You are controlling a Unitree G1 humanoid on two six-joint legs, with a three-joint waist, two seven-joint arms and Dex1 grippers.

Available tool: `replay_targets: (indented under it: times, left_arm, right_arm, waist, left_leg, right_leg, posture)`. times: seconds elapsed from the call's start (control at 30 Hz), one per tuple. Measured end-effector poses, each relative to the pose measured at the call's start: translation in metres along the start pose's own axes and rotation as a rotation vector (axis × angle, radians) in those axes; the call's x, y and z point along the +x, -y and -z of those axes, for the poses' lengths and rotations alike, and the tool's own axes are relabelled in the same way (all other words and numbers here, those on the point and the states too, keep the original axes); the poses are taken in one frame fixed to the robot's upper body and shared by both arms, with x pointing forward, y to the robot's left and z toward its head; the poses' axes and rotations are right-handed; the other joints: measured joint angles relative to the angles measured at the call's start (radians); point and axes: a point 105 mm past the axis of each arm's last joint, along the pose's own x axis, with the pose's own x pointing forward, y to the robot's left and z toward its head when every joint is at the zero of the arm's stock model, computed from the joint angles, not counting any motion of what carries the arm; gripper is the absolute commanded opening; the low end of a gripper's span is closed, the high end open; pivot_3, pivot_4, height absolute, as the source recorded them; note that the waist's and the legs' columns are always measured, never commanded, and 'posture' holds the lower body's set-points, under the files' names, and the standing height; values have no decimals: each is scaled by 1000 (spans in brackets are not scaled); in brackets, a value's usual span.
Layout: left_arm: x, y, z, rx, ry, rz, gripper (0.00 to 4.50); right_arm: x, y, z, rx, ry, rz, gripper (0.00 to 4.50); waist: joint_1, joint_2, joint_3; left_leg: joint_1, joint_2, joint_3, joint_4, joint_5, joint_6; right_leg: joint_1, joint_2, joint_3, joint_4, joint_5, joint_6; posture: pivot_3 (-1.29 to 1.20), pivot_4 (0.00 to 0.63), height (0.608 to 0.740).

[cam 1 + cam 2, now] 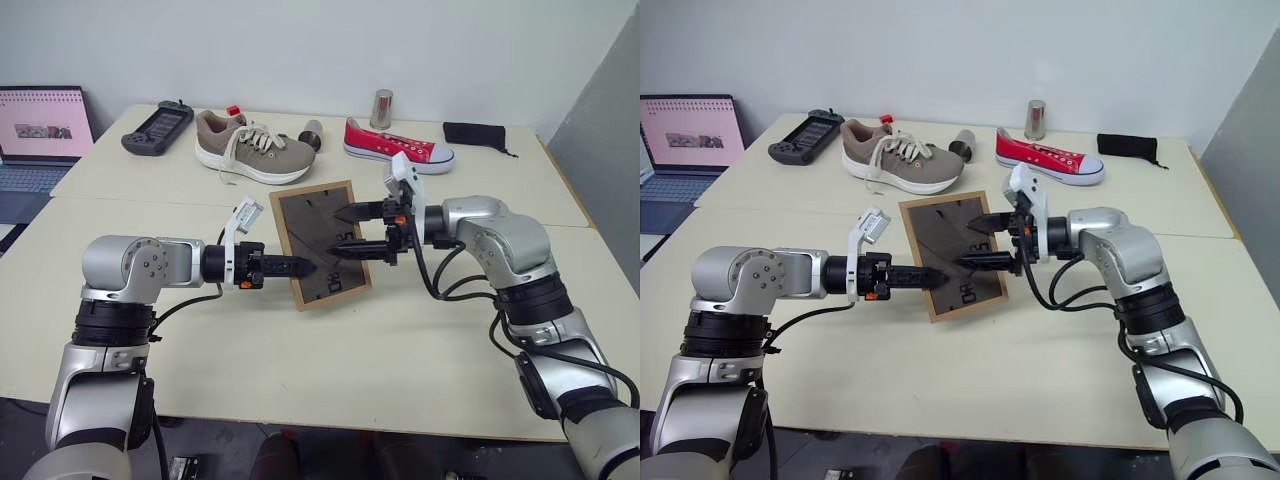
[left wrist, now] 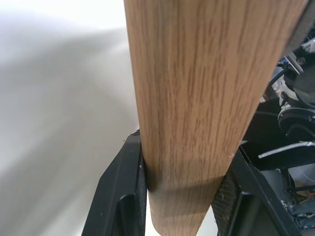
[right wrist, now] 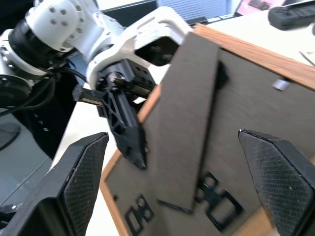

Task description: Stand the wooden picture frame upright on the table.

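I am holding the wooden picture frame point(image 1: 322, 243) above the worktop point(image 1: 420, 340) by its edge, nipped in my left fingers point(image 2: 123, 196), back panel toward me, so my right fingers point(image 3: 275, 177), spread wide, can reach its easel stand point(image 3: 184, 128).

Left arm comes in from lower left, forearm roughly level, pointing toward centre frame. Left hand point(image 1: 298, 267) is clamped on the edge of the wooden picture frame point(image 1: 318, 245), one finger on each face. Right arm enters from lower right, elbow bent, wrist turned toward centre. Right hand point(image 1: 349, 231) has its fingers spread wide, tips at the frame's back panel, gripping nothing.
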Motion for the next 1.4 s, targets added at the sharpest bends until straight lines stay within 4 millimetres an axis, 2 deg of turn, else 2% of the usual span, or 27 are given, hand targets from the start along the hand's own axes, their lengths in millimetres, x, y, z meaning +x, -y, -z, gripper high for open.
replay_targets:
  times: [0.13,0.33,0.53,0.63,0.8,0.87,0.9,0.97,1.03,1.07,1.2,1.33,1.4]
  left_arm:
    - [0,0,1,-5,-2,5,1295]
    - [-2,-3,5,-10,-11,-2,1295]
    - [0,-4,9,-11,-24,2,1295]
    - [0,-4,9,-11,-23,2,1295]
    - [-2,-5,13,-63,-37,9,1295]
    - [-5,-4,18,-145,-46,30,1295]
    - [-6,-2,20,-207,-53,52,1295]
    - [-7,1,22,-251,-62,75,1295]
    - [-7,6,24,-319,-76,128,1295]
    - [-10,11,26,-378,-88,190,1295]
    - [-15,21,25,-448,-92,281,1295]
    - [-13,32,31,-490,-142,332,1295]
    - [-11,38,32,-497,-154,360,1295]
  right_arm:
    - [-1,-8,-4,-7,-9,-32,4488]
    - [-12,-23,-7,-44,-60,-74,4488]
    - [-30,-29,4,-5,-104,-104,4488]
    - [-39,-20,14,-11,-125,-49,4488]
    - [-68,11,39,-99,-202,140,4488]
    - [-79,22,44,-237,-209,209,4488]
    - [-85,27,46,-363,-215,242,4488]
    - [-89,31,46,-471,-219,269,4488]
    - [-92,36,45,-695,-221,305,4488]
    - [-93,34,44,-890,-205,302,4488]
    - [-84,21,43,-1145,-118,230,4488]
    - [-72,6,30,-1418,17,161,4488]
    - [-65,1,28,-1501,68,133,4488]
  waist:
    - [0,0,0]
    - [1,0,0]
    - [0,0,0]
    - [0,0,0]
    - [0,0,0]
    - [0,0,0]
    - [0,0,0]
    - [-1,0,0]
    - [-2,0,0]
    - [-4,-1,1]
    - [-10,0,1]
    - [-13,0,2]
    - [-14,0,2]
  left_leg:
    - [0,0,0,0,0,0]
    - [0,0,-1,0,0,0]
    - [0,0,-1,0,0,0]
    - [0,-1,-1,0,0,0]
    - [0,-1,-1,0,0,0]
    - [0,-1,-1,0,0,0]
    - [0,-1,-1,0,0,0]
    - [0,-1,0,0,0,0]
    - [0,-1,-1,0,0,0]
    - [0,-1,-1,0,0,0]
    - [1,-1,-1,1,1,-2]
    - [2,-1,-4,1,4,-7]
    - [2,-1,-7,2,6,-10]
  right_leg:
    - [0,0,0,0,0,0]
    - [0,0,-1,0,0,0]
    - [0,0,0,0,0,0]
    - [0,0,0,0,0,0]
    - [0,0,0,0,0,0]
    - [0,0,0,0,0,0]
    - [0,0,0,0,0,0]
    - [0,0,0,0,0,0]
    - [0,0,0,0,0,0]
    - [0,0,0,0,0,0]
    - [1,0,0,2,0,0]
    - [2,-1,-1,3,0,0]
    - [3,-1,-3,4,0,0]
  posture:
    - [0,150,740]
    - [0,150,740]
    - [0,150,740]
    - [0,150,740]
    - [0,150,740]
    - [0,150,740]
    - [0,150,740]
    - [0,150,740]
    - [0,150,740]
    - [0,150,740]
    - [0,150,740]
    - [0,150,740]
    - [0,150,740]
